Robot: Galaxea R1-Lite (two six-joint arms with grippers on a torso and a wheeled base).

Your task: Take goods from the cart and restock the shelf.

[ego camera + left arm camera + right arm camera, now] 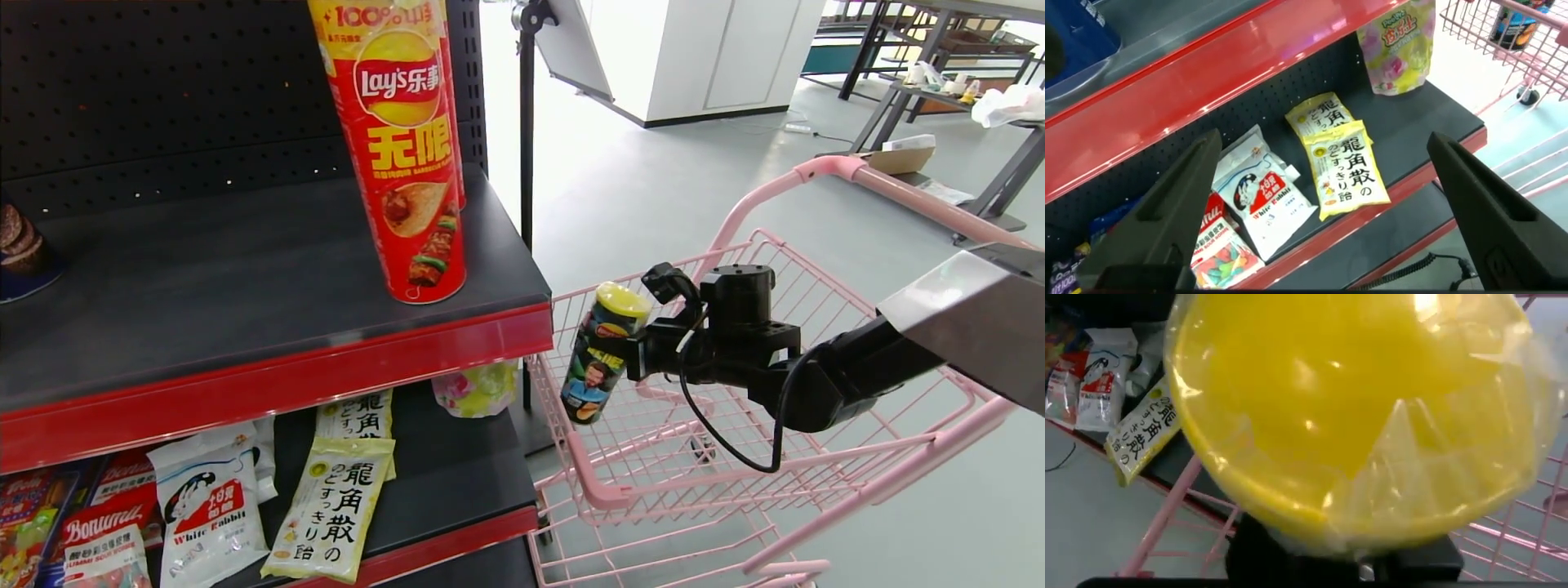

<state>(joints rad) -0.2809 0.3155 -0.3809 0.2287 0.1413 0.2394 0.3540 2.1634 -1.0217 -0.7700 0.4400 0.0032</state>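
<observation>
1. The right gripper (630, 356) pinches the yellow-lidded can (600, 359), tilted over the corner of the cart (816, 170).
2. It should rise toward two o'clock, away from the shelf (204, 278), and stay tilted over the cart.

red can (412, 163) top cropped, cart (849, 168) cropped

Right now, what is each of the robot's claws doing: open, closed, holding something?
Left gripper: open, holding nothing.
Right gripper: closed on the small yellow-lidded dark snack can, at the pink wire cart.
</observation>
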